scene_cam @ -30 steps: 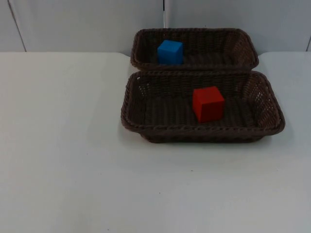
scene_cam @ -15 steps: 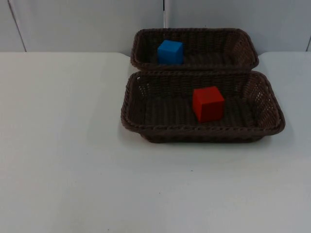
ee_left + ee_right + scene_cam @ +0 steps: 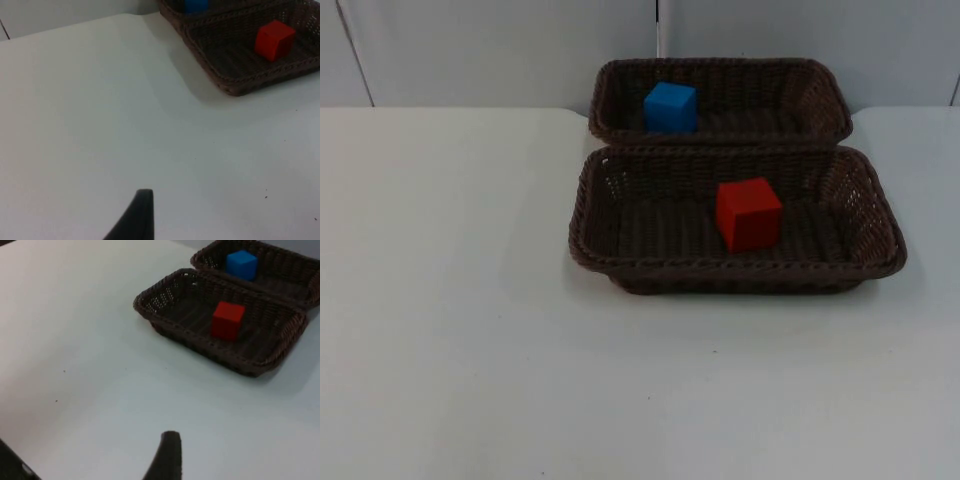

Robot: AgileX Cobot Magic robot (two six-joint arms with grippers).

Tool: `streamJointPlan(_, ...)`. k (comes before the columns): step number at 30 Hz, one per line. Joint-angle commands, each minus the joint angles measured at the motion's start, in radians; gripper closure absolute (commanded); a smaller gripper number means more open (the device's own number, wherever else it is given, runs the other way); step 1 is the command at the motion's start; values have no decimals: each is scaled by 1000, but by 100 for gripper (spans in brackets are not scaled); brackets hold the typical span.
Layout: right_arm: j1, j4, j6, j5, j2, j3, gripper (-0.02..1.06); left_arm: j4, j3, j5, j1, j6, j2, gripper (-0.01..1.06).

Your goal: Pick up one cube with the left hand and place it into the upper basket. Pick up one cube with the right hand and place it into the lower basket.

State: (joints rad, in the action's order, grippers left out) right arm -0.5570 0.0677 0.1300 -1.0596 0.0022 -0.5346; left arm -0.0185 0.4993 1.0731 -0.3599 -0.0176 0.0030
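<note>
Both tools are drawn back over bare white worktop [image 3: 460, 330], well apart from the baskets, and neither holds anything. One black fingertip of the left tool [image 3: 134, 216] stands above plain worktop in the left wrist view, and one fingertip of the right tool [image 3: 166, 456] does the same in the right wrist view; with a single fingertip visible on each, how far either is open cannot be told. The left arm appears to be waiting; the right arm is moving down.

Nothing on the worktop has changed over the last second: baskets and cubes sit exactly where they were, and no arm has entered the top view. Judged from that stillness and from where the cubes lie, the task looks complete, with no step left.

Two dark brown woven baskets stand touching along their long sides near the grey partition wall [image 3: 470, 50]. The upper basket [image 3: 825, 95], nearer the wall, holds the blue cube [image 3: 670, 107], which rests upright on the floor of the basket toward its left end. The lower basket [image 3: 590, 215], nearer the camera and slightly larger, holds the red cube [image 3: 748, 214], which sits a little right of centre, turned slightly, touching no wall. Each basket contains one cube.
</note>
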Motion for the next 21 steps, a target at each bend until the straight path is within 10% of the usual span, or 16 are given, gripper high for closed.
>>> streamJointPlan(1, -2, -15, -6, -15, -2, 9, 31, 3, -6, 1, 0, -4, -3, 4)
streamJointPlan(21, -2, -92, -115, -20, -2, 18, 31, 2, -6, 1, 0, -4, -3, 4)
